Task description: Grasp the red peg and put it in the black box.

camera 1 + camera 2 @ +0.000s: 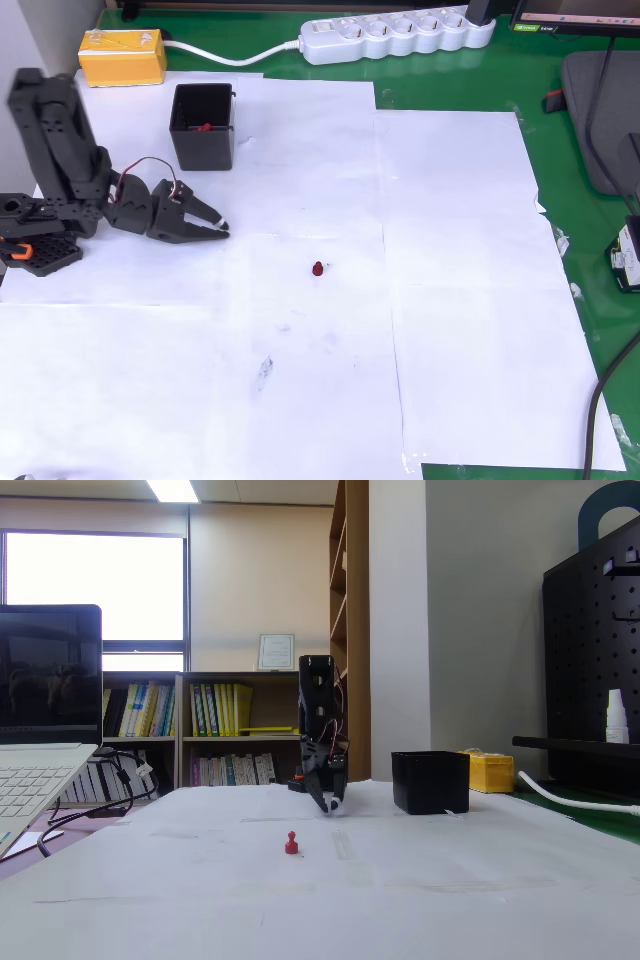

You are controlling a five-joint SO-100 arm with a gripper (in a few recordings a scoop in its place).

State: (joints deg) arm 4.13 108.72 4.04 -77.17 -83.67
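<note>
The overhead view looks straight down on the counter (470, 300) from well above — arm at picture left, box (203, 127) above it. The fixed view sits low at counter height, near the edge far from the arm, facing it head-on. Both share the box (430, 782), peg (318, 268) (291, 843) and claw (215, 225) (330, 805).

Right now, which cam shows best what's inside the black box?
The overhead view: it looks down into the black box, where something small and red sits on the floor. In the fixed view the box is seen side-on, so its walls hide the inside.
</note>
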